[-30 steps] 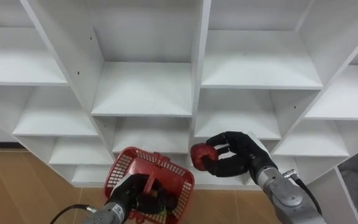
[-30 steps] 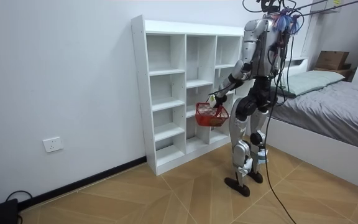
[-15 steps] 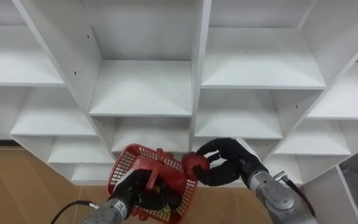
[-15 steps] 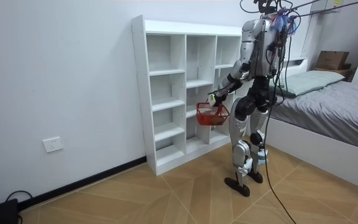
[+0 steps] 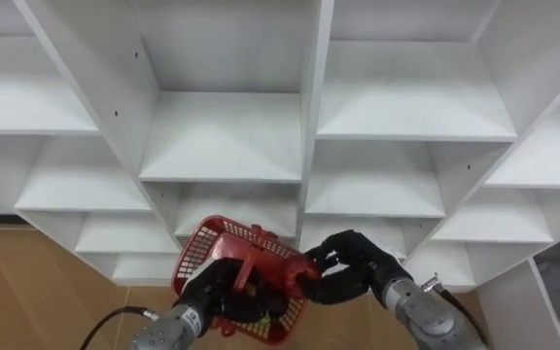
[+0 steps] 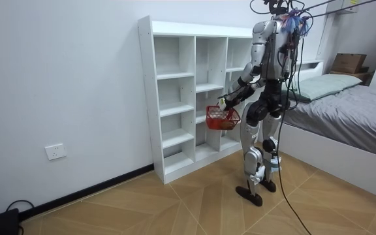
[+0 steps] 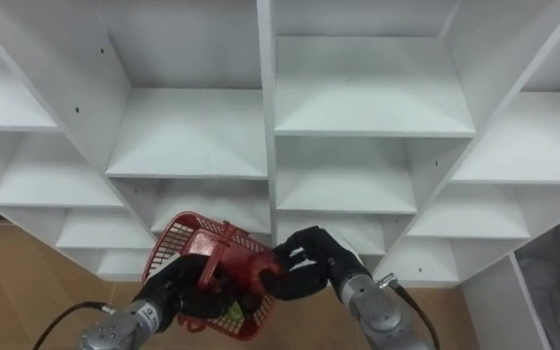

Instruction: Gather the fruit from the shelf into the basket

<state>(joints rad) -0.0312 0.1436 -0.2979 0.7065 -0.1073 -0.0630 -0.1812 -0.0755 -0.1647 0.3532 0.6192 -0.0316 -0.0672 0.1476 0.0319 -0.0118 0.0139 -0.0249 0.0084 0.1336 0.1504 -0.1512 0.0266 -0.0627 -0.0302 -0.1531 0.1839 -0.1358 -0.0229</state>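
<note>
Robot stands right up against the white closet (image 5: pixel 314 97). The compartments in the eye views hold nothing.

Red basket (image 5: pixel 194 261) hangs in front of the lower shelves, below the closet's centre upright and tipped toward its right rim. My guess is the tilt is there to give the other arm an open mouth to drop into.

Left hand (image 5: pixel 212 292) has its fingers wrapped round the basket's handle, carrying it.

Right hand (image 5: pixel 358 272) is curled round a red fruit (image 5: pixel 302 276), pinching it right at the basket's right rim, not let go yet.

Inside the basket there's a yellow-green piece (image 5: pixel 252 312) low down, probably fruit already collected, but I can't tell what kind.

Looks like the drop-in step, nearly done for this fruit.
</note>
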